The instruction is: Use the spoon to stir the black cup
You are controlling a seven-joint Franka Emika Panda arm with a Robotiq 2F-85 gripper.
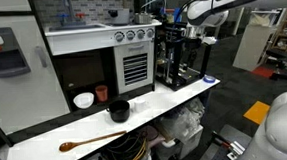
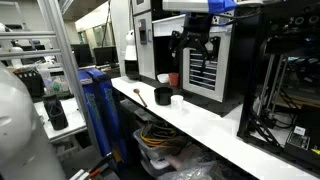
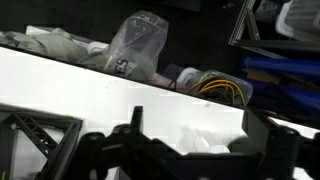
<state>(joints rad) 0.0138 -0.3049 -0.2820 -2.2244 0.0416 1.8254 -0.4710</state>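
The long wooden spoon [image 1: 92, 142] lies flat on the white table [image 1: 175, 100], near its front edge. The black cup [image 1: 118, 112] stands upright just behind the spoon's handle end. Both also show in an exterior view, the cup [image 2: 163, 96] with the spoon [image 2: 139, 94] beside it. My gripper [image 2: 192, 47] hangs high above the table, well away from cup and spoon, in front of the toy kitchen. It is open and empty. In the wrist view its two fingers [image 3: 197, 125] stand apart over the white table, with a white cup showing between them; the black cup is partly in that view, mostly hidden by a finger, and the spoon is out of it.
A white bowl [image 1: 84, 100] and a small reddish-brown cup [image 1: 101, 93] stand behind the black cup by the toy kitchen [image 1: 102, 52]. A black rack [image 1: 183, 63] stands on the table near the gripper. Plastic bags [image 3: 140, 45] and cables [image 3: 215, 88] lie under the table.
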